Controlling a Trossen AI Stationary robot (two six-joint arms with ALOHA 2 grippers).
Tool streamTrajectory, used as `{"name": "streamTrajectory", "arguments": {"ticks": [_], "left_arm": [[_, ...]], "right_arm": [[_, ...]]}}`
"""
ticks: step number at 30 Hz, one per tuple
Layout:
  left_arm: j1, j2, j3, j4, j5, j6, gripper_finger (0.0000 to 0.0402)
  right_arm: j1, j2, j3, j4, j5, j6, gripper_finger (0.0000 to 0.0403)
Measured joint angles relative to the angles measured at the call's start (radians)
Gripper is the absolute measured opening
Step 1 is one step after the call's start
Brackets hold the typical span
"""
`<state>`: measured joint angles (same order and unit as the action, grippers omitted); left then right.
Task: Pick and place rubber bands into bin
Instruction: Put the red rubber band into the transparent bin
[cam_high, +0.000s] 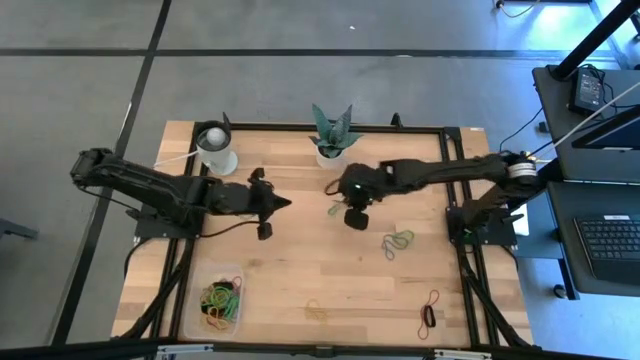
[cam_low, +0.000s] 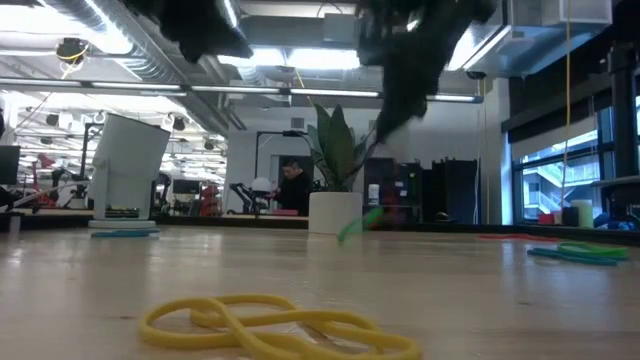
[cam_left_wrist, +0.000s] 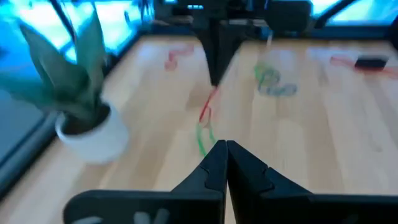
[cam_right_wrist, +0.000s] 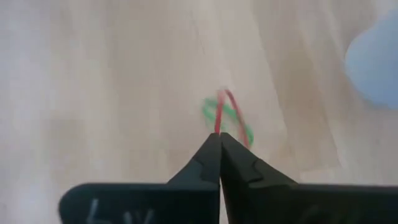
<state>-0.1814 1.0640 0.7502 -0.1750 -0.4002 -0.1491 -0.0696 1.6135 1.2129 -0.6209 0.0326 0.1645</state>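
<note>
Beyond the right claw (cam_right_wrist: 220, 138), blurred red-and-green rubber bands (cam_right_wrist: 227, 116) dangle.

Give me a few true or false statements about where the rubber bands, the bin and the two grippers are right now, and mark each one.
1. The right gripper is shut on a red and a green rubber band. True.
2. The bin holds no bands. False: several colourful bands lie in it.
3. The left gripper is shut and holds nothing. True.
4. A yellow band lies inside the plant pot. False: it lies on the table.
</note>
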Motion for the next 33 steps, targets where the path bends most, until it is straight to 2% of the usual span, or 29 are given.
{"name": "streamTrajectory", "arguments": {"ticks": [6, 10, 13, 19, 23, 29, 33], "left_arm": [[0.000, -0.118, 0.001, 0.026, 0.010, 0.089, 0.0026], [0.001, -0.143, 0.001, 0.056, 0.110, 0.089, 0.0070], [0.001, -0.130, 0.001, 0.084, 0.154, 0.086, 0.0113], [0.001, -0.056, 0.000, 0.194, 0.167, 0.084, 0.0196], [0.001, 0.020, 0.000, 0.311, 0.166, 0.084, 0.0237], [0.001, 0.154, 0.001, 0.509, 0.153, 0.080, 0.0262], [0.001, 0.240, 0.000, 0.611, 0.094, 0.081, 0.0262]], "right_arm": [[0.096, -0.130, 0.000, 0.041, 0.176, 0.237, 0.0000], [0.153, -0.156, 0.000, 0.109, 0.282, 0.351, 0.0000], [0.194, -0.153, 0.001, 0.235, 0.331, 0.370, 0.0000], [0.243, -0.115, 0.001, 0.505, 0.340, 0.328, 0.0000], [0.252, -0.105, 0.002, 0.612, 0.341, 0.301, 0.0000], [0.258, -0.102, 0.002, 0.641, 0.341, 0.294, 0.0000], [0.258, -0.102, 0.002, 0.644, 0.341, 0.270, 0.0000]]}}
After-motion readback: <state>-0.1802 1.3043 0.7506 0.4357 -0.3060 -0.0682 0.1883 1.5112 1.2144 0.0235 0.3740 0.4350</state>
